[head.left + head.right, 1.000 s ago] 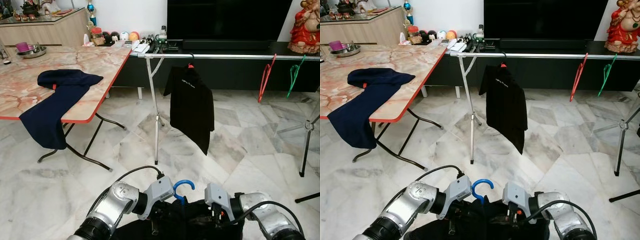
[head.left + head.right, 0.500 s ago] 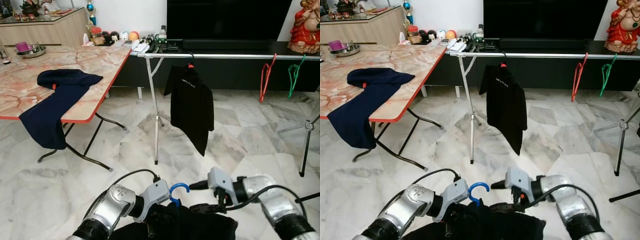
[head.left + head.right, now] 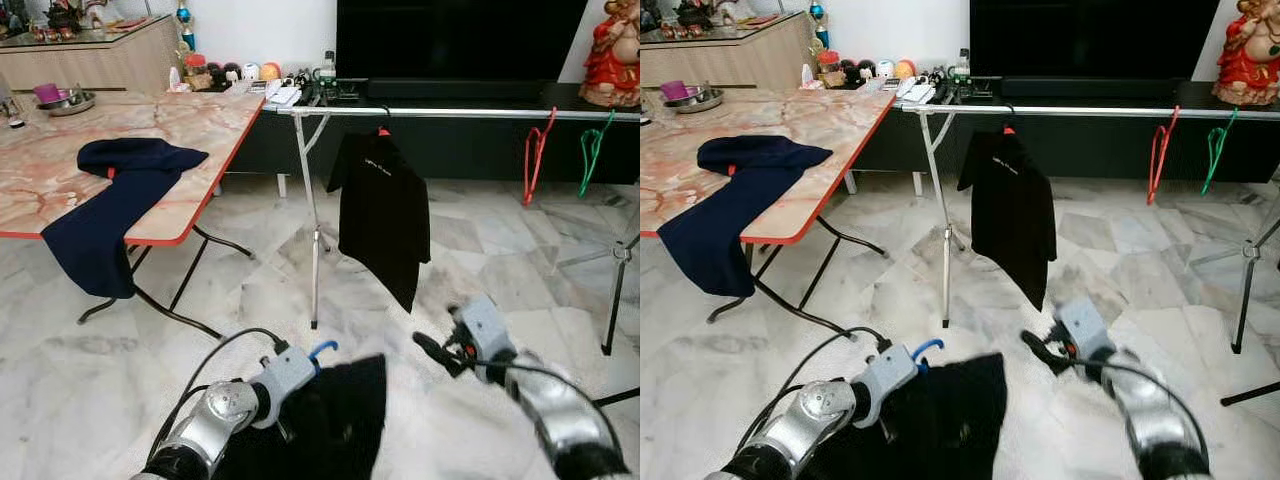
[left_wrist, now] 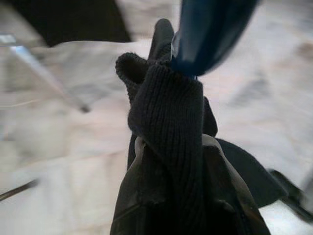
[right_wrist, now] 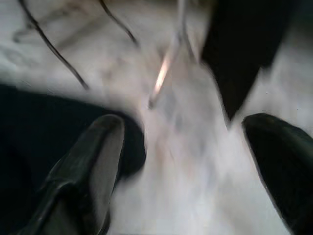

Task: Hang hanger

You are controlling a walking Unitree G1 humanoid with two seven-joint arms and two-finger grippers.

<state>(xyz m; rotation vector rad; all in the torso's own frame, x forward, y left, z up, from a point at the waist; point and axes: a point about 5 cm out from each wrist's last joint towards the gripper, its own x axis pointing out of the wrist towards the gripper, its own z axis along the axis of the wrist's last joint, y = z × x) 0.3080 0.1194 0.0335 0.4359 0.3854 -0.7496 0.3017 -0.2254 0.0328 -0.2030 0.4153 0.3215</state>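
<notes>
My left gripper (image 3: 297,383) is shut on the neck of a blue hanger (image 3: 322,349) that carries a black garment (image 3: 325,420). The garment hangs low in front of me. In the left wrist view the knit collar (image 4: 168,122) is pinched between the fingers, with the blue hook (image 4: 205,34) just beyond. My right gripper (image 3: 432,351) is open to the right of the garment, apart from it, its fingers (image 5: 93,156) spread wide. The silver clothes rail (image 3: 460,113) runs across ahead, with a black shirt (image 3: 385,215) hanging from it.
A red hanger (image 3: 535,155) and a green hanger (image 3: 592,150) hang empty on the rail's right part. The rail's stand leg (image 3: 312,230) is ahead; another tripod stand (image 3: 615,280) is at right. A marble table (image 3: 180,130) with a navy garment (image 3: 105,205) stands at left.
My right gripper has let go of the black garment, opened, and swung up and to the right. The garment now hangs from the left gripper alone, shifted left.
</notes>
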